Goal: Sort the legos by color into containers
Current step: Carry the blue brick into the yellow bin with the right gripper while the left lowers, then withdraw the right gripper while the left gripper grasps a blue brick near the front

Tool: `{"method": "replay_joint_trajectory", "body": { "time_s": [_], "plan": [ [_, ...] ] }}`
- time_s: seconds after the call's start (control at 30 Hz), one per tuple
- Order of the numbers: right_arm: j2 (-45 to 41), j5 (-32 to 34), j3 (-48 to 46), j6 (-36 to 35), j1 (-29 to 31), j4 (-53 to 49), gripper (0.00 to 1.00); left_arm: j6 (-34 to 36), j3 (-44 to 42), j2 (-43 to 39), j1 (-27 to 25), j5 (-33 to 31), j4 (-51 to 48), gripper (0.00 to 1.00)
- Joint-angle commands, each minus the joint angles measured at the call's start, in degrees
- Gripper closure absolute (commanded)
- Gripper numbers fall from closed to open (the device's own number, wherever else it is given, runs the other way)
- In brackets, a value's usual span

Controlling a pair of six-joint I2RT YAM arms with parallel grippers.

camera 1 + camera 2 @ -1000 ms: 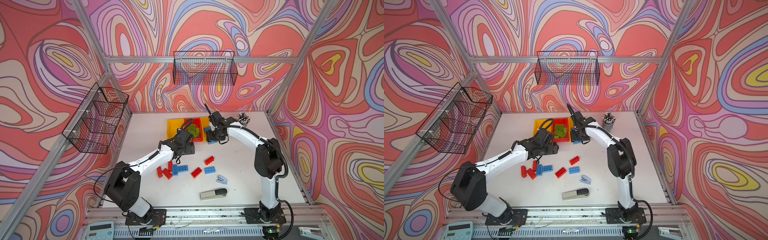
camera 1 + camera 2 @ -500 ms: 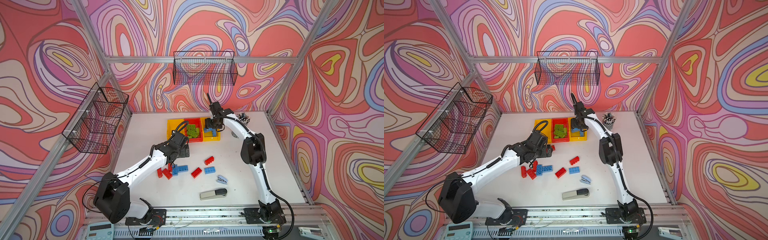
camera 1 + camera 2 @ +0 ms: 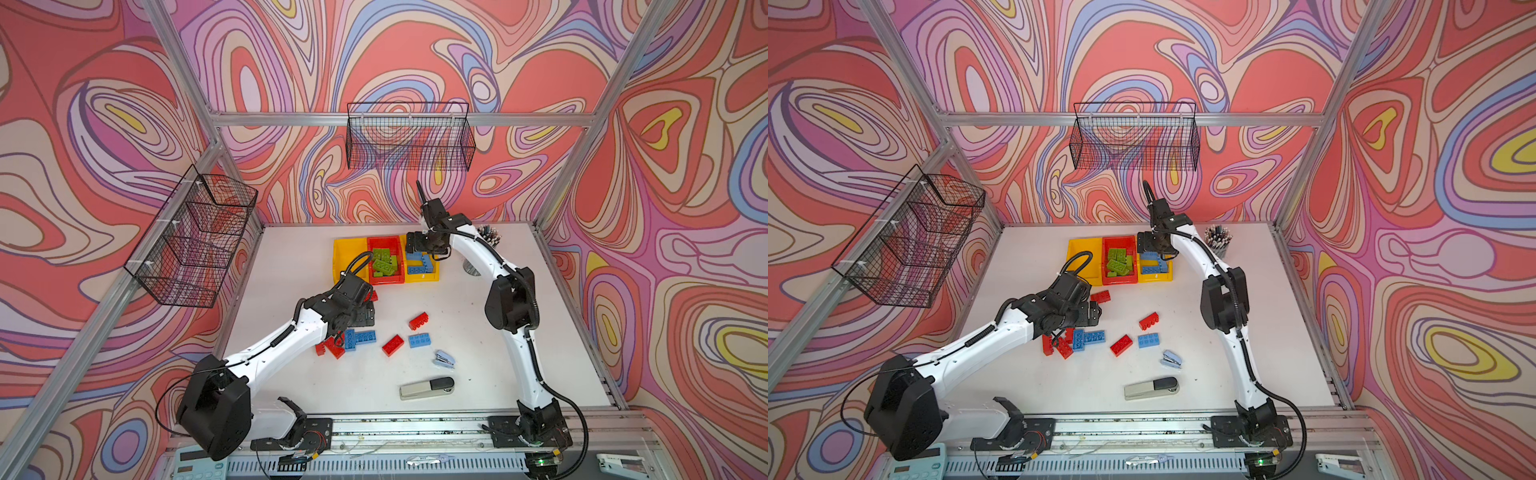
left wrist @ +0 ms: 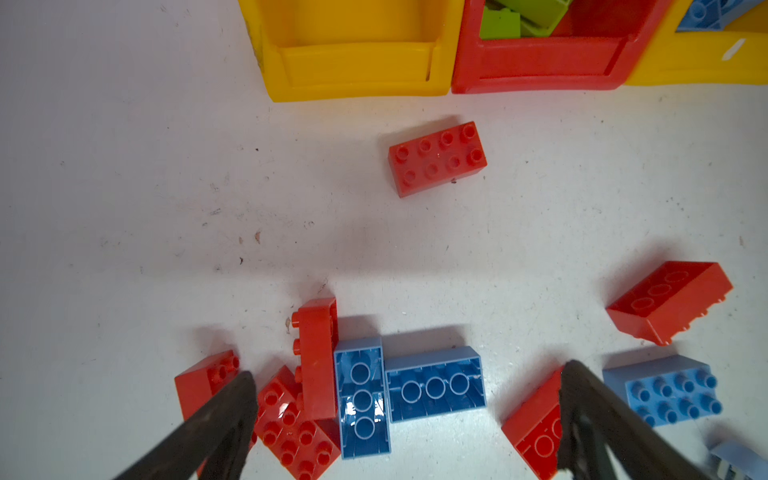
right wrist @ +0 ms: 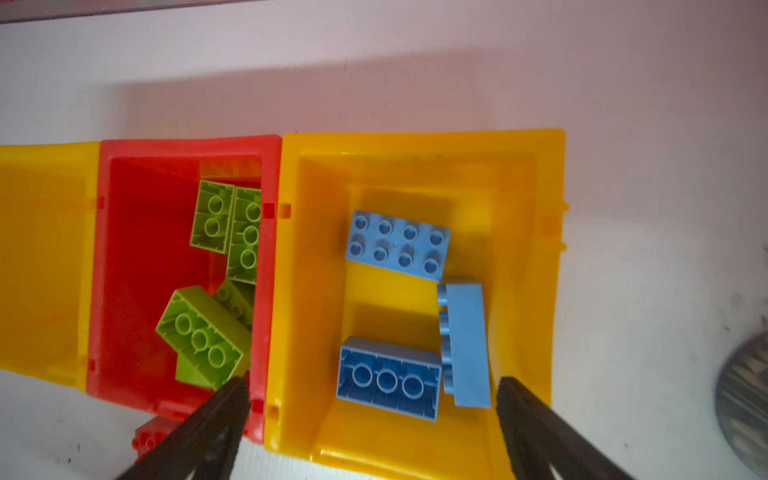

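- Both top views look down from high above the front edge at the whole table (image 3: 291, 266), far off.
- Each wrist view looks down close; both share the bins (image 4: 357, 83).

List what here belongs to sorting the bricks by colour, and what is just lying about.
Belongs to the job: loose red bricks; loose blue bricks; green bricks in the red bin; blue bricks in a yellow bin; the empty yellow bin.
Lying about: small blue stapler; long grey stapler; pencil cup; wire baskets; calculator.
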Motion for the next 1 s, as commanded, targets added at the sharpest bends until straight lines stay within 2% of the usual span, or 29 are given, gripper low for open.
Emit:
{"method": "replay_joint_trajectory", "body": {
  "time_s": [0.0, 0.2, 0.43, 0.6, 0.73, 0.97],
  "plan": [
    [-8.3, 0.4, -6.3, 1.3, -0.2, -0.5, 0.02, -2.0, -1.2, -0.8, 0.1, 2.7, -1.4, 0.0],
    [-22.4, -1.4, -26.3, 2.6, -0.2, 5.0, 0.02, -8.5, -0.1, 1.6, -2.2, 2.3, -4.4, 0.0],
    [-38.3, -3.1, -42.2, 3.9, -0.2, 6.4, 0.02, -14.9, 5.0, 8.9, -10.9, 3.7, -5.2, 0.0],
    [-45.5, -1.9, -47.2, 3.5, -0.3, 4.0, 0.02, -21.4, 5.0, 12.9, -11.8, 6.9, -5.7, 0.0],
    [-49.7, -1.4, -49.5, 3.6, -0.2, 2.5, 0.02, -26.4, 3.1, 13.1, -12.9, 7.9, -5.0, 0.0],
    [-52.3, -0.8, -49.9, 2.5, -0.3, 0.3, 0.02, -29.8, 0.1, 13.3, -13.8, 7.2, -1.7, 0.0]
  ]
}}
